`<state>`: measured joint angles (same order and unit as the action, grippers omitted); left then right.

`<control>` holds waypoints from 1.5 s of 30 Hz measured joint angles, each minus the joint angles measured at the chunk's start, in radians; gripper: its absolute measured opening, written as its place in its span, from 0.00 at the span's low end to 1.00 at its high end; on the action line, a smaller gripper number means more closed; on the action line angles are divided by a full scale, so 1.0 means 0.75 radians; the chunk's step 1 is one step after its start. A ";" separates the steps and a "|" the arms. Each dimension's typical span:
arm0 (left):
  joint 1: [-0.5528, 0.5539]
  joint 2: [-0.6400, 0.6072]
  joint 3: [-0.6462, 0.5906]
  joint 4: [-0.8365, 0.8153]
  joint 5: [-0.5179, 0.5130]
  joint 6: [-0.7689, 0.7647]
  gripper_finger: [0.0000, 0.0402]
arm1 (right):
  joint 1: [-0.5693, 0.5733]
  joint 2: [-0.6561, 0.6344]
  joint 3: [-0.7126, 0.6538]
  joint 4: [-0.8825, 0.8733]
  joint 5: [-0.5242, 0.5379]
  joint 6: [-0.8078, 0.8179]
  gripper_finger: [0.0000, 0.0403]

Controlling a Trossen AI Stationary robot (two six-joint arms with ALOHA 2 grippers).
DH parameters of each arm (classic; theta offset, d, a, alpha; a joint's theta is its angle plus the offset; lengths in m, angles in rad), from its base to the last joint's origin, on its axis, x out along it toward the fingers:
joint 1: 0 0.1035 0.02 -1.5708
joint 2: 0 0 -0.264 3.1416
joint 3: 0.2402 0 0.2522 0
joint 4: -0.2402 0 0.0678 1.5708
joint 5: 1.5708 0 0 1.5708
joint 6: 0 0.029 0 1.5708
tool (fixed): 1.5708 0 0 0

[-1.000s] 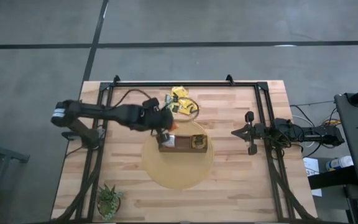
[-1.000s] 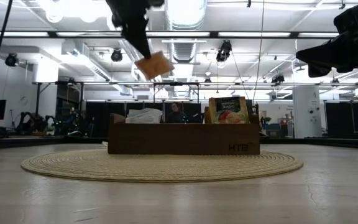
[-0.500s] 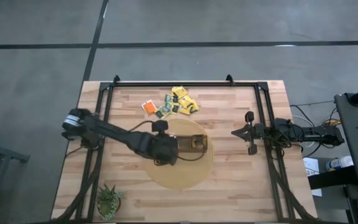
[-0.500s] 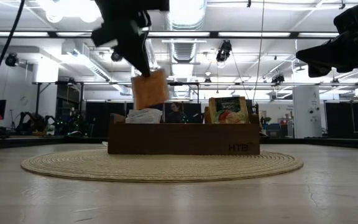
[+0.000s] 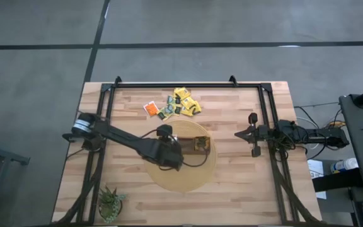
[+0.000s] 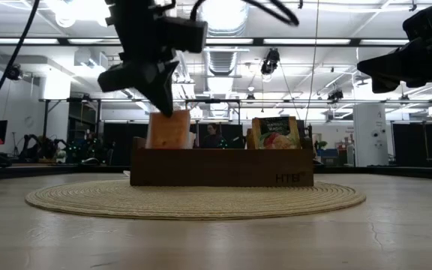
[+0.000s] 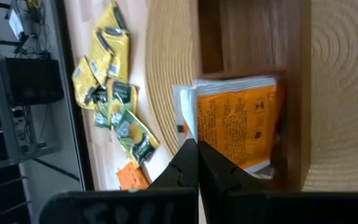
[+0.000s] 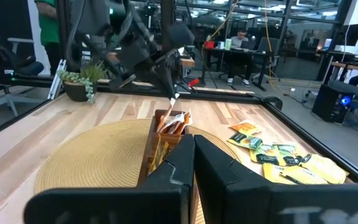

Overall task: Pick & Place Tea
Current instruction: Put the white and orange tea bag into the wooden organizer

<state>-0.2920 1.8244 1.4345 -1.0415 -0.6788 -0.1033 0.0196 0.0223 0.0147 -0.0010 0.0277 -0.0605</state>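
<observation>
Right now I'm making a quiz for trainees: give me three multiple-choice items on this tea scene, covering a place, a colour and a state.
1. Where is the left gripper?
A. over the plant
B. over the brown box
C. off the table

2. What colour is the sachet it holds?
A. orange
B. blue
C. white

3. How is the right gripper?
A. holding a sachet
B. wide open
C. shut, empty

Key: 1 B, the low view shows it at the box's left end. 2 A, the left wrist view shows orange. 3 C, its fingers meet, apart from the loose sachets.
</observation>
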 joint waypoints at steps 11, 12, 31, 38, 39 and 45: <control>-0.001 0.081 0.000 0.004 0.133 0.023 0.00 | 0.000 0.000 0.001 0.000 0.000 0.000 0.02; -0.003 0.086 0.000 0.008 0.146 0.022 0.00 | 0.000 0.000 0.000 0.000 0.000 0.000 0.02; -0.007 0.077 -0.001 -0.033 0.146 0.019 0.00 | 0.000 0.000 0.000 0.000 0.000 0.000 0.02; -0.005 0.069 0.074 -0.080 0.137 -0.010 0.08 | 0.000 0.001 0.000 0.000 0.000 0.000 0.02; -0.005 0.069 0.088 -0.081 0.137 -0.012 0.11 | -0.001 0.001 0.000 0.000 0.000 0.000 0.02; -0.005 0.068 0.127 -0.106 0.132 -0.013 0.32 | 0.000 0.001 0.000 0.000 0.000 0.000 0.02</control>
<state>-0.2955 1.8755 1.5301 -1.1214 -0.5794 -0.1131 0.0196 0.0227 0.0147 -0.0009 0.0277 -0.0605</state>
